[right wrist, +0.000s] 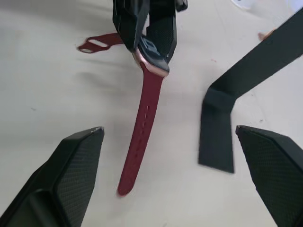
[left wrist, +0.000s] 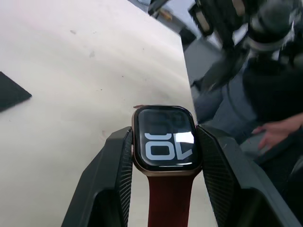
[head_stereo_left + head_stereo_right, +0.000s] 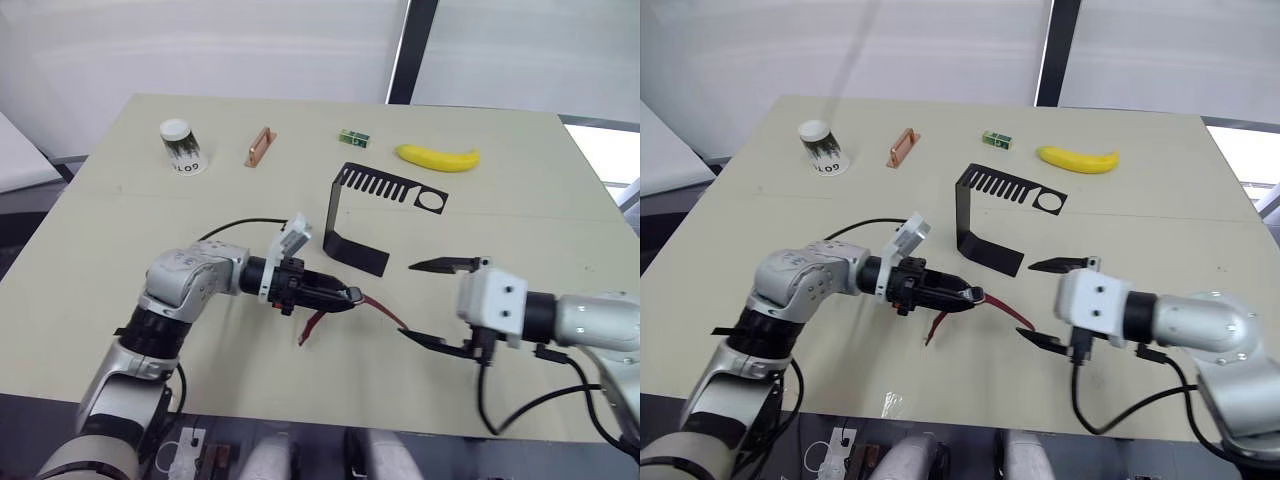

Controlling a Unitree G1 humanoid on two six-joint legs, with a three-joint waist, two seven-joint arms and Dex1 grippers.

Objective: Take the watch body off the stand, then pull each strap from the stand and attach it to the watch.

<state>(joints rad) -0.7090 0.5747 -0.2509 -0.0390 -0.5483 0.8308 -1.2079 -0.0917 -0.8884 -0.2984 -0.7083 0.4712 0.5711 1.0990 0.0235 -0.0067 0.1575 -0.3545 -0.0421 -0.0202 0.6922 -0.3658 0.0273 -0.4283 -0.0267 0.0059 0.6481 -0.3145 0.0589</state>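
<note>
Head views: left gripper (image 3: pixel 345 297) is held well above the table (image 3: pixel 100 250), just in front of the stand's foot, fingers clamped on the watch body (image 3: pixel 351 295). Two dark red straps (image 3: pixel 385 311) hang off the watch: one sticks out through the air toward the right gripper (image 3: pixel 445 303), the other droops from under the left gripper toward the table's near edge. Stand (image 3: pixel 350 215) is upright mid-table, slotted top arm with its round hole pointing to the robot's right, nothing on it. Right gripper is near the stand's foot, jaws spread wide, one finger above the other, nothing between them; tip of the first strap lies close to its lower finger. Far side of the table: paper cup (image 3: pixel 182 146), copper-coloured bar (image 3: pixel 259 146), small green box (image 3: pixel 352 137), banana (image 3: pixel 438 157). Left wrist view: watch body (image 2: pixel 164 140) pinched by its sides between the two black fingers (image 2: pixel 113 170), screen facing the camera with light markings, one red strap running from its edge down between the fingers. Right wrist view: own two fingers (image 1: pixel 66 175) wide apart and empty; ahead, left gripper (image 1: pixel 150 47) holds the watch with one strap (image 1: pixel 142 125) sticking out in the air toward this camera, second strap (image 1: pixel 97 44) off to the side behind it; stand's foot (image 1: pixel 217 137) lies just beside.
</note>
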